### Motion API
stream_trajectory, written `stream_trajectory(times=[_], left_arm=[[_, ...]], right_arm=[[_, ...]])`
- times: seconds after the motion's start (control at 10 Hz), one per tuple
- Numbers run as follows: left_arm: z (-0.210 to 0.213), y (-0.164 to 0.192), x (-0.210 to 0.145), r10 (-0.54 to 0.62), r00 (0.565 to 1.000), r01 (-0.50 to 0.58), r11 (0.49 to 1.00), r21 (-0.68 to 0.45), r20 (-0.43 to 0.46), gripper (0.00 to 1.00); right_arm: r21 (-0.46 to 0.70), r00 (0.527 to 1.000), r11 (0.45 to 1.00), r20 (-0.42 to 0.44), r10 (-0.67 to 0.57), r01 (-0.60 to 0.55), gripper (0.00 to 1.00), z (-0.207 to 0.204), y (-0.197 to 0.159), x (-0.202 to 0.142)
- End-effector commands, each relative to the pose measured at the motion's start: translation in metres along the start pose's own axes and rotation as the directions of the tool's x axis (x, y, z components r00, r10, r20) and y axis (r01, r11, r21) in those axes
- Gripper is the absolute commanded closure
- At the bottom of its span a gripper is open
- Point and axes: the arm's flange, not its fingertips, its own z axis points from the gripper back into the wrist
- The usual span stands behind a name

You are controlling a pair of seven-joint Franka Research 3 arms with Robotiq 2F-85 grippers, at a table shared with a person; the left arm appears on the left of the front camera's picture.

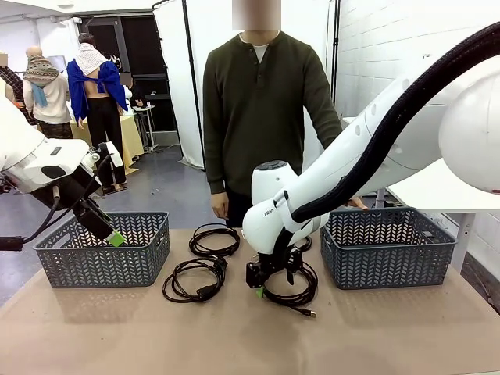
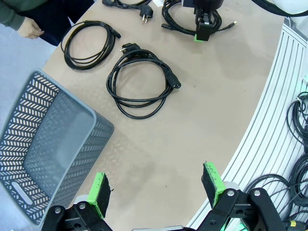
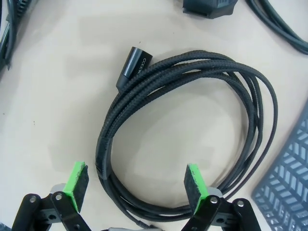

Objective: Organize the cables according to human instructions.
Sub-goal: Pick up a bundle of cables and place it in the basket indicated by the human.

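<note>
Four thin black cables lie in loose coils on the tan, paper-covered surface [image 1: 367, 336]. They sit between two grey plastic lattice baskets, one at 9 o'clock [image 1: 101, 254] and one at 3 o'clock [image 1: 388, 248] in the front view. The right arm's fingers [image 3: 77, 179] are low over the braided coil nearest the 3 o'clock basket [image 3: 102, 144]. They are spread wide, with the coil's near arc running between the green pads; whether they touch it cannot be told. That coil's black cylindrical plug [image 3: 134, 67] points toward 1 o'clock in the right wrist view. A second coil [image 1: 205, 293] lies at 9 o'clock from it, and a third [image 1: 205, 251] lies beyond that one, toward 12 o'clock. The fourth [image 2: 122, 4] shows at 12 o'clock in the left wrist view. The left arm's fingers [image 2: 99, 191] are also spread wide, empty, above bare surface beside the 9 o'clock basket. A person in a dark olive sweater [image 1: 258, 101] stands at 12 o'clock, one hand [image 1: 219, 205] hanging down.
</note>
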Motion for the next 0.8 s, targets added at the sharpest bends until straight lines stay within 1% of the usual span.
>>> stream_trajectory(times=[0.0,0.3,0.5,0.7], left_arm=[[-0.0015,0.0021,0.0003,-0.002,1.000,0.002,1.000,0.010,0.006,0.00],[-0.0015,0.0021,0.0003,-0.002,1.000,0.002,1.000,0.010,0.006,0.00],[-0.0015,0.0021,0.0003,-0.002,1.000,0.002,1.000,0.010,0.006,0.00],[-0.0015,0.0021,0.0003,-0.002,1.000,0.002,1.000,0.010,0.006,0.00]], right_arm=[[-0.050,1.000,0.999,0.007,-0.016,0.016,0.13,-0.0023,0.0049,0.0103],[-0.034,1.000,0.999,0.013,-0.010,0.010,0.66,-0.0042,0.0079,0.0128],[0.007,1.000,1.000,0.016,0.009,-0.009,1.00,-0.0038,0.0105,0.0148],[0.069,1.000,0.997,-0.003,0.031,-0.031,1.00,-0.0029,0.0121,0.0161]])
